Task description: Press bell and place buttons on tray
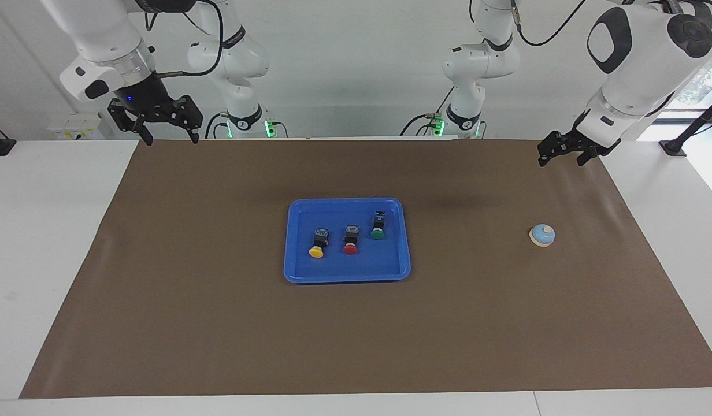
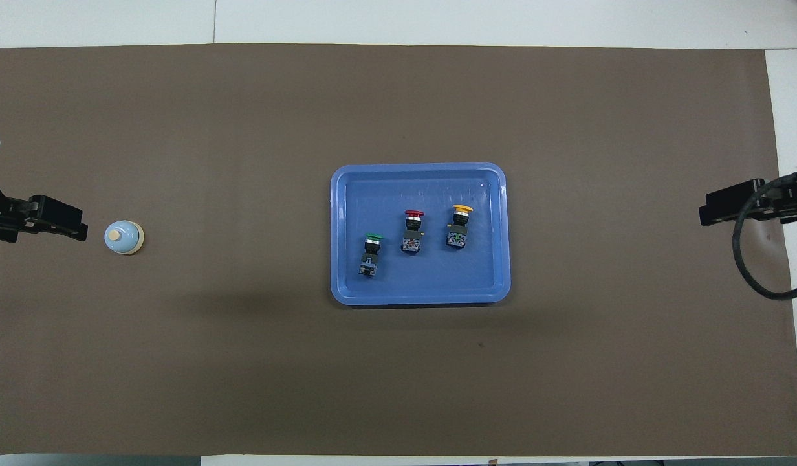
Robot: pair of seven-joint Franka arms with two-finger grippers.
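Note:
The blue tray (image 1: 298, 271) lies at the middle of the brown mat, and also shows in the overhead view (image 2: 347, 285). In it lie three buttons in a row: yellow (image 1: 317, 243), red (image 1: 351, 240) and green (image 1: 378, 226). From above they are green, red (image 2: 412, 231) and yellow. The light-blue bell (image 1: 542, 235) stands alone on the mat toward the left arm's end (image 2: 123, 237). My left gripper (image 1: 561, 162) is open and empty, raised over the mat's edge at that end (image 2: 75, 225). My right gripper (image 1: 171, 140) is open and empty, raised over the mat's edge at the right arm's end (image 2: 706, 210).
The brown mat (image 1: 217, 323) covers most of the white table (image 1: 44, 260). A black cable loop (image 2: 748, 272) hangs from the right arm over the mat's end.

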